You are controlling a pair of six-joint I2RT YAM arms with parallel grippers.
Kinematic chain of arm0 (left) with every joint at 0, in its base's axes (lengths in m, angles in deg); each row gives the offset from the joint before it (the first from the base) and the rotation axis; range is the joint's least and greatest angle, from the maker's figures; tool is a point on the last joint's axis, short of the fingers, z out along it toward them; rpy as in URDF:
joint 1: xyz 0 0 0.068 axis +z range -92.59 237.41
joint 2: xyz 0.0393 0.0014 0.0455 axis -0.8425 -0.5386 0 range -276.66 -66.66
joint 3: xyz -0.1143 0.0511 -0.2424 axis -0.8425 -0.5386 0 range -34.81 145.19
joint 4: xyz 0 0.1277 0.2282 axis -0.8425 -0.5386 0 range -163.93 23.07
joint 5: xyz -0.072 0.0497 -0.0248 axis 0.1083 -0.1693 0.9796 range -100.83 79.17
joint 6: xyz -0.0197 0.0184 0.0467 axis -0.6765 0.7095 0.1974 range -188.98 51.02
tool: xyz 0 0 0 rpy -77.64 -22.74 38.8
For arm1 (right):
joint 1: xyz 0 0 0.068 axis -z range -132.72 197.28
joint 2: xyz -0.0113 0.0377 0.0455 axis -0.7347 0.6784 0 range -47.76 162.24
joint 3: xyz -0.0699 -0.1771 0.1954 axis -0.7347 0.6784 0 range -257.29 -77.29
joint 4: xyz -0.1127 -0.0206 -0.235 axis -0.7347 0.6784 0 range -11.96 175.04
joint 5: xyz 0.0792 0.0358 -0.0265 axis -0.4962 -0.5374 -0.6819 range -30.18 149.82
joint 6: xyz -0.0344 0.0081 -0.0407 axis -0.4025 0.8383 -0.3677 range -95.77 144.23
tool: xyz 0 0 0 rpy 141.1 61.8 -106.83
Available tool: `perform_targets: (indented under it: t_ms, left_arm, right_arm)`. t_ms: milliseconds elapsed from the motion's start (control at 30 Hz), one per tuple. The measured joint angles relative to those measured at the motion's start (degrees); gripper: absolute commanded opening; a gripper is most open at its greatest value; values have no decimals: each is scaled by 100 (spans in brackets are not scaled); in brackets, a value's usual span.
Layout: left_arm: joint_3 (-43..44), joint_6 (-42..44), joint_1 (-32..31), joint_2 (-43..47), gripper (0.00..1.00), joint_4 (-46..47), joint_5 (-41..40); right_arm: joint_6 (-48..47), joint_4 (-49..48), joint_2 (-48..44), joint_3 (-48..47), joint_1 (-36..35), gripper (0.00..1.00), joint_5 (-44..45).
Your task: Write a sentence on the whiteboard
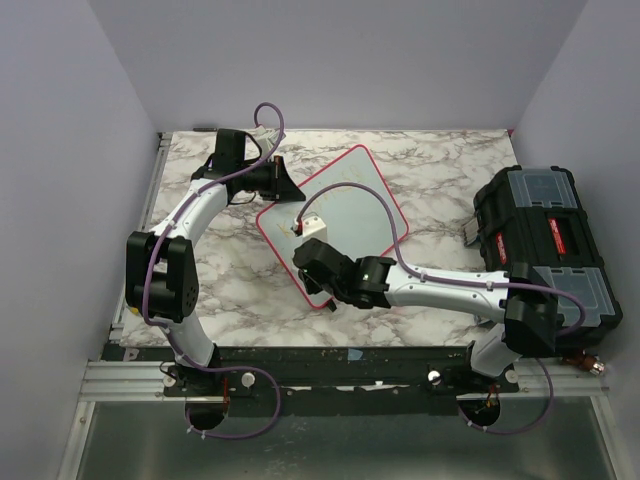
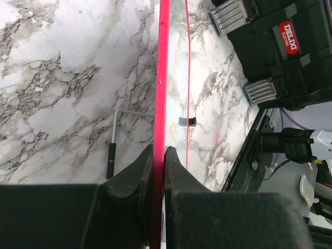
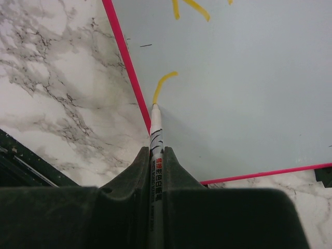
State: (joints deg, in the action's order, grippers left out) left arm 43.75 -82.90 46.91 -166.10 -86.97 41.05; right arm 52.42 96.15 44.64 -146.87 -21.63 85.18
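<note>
1. Marble-patterned table (image 1: pixel 440 170) lay below the held-up whiteboard (image 1: pixel 345 215), which was near the middle, turned cornerwise, with a pink-red frame all round.
2. Left gripper (image 2: pixel 158 150) was clamped on the board's far-left frame edge, one finger on each face.
3. Right gripper (image 3: pixel 156 150) was closed around a white marker (image 3: pixel 155 129), whose tip touched the board just inside the frame, near a corner.
4. Yellow strokes of the sentence (image 3: pixel 165 83) showed on the white surface, and one short curved stroke ended at the marker tip.
5. Black toolbox (image 1: pixel 545 240) stood at the table's right side, apart from the board.
</note>
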Motion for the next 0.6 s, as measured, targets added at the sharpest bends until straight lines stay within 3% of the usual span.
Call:
perform_targets:
  t_ms: [600]
  left_arm:
    - [0, -7, -2, 0, 0, 2, 2]
  right_arm:
    - [96, 503, -13, -11, -15, 0, 492]
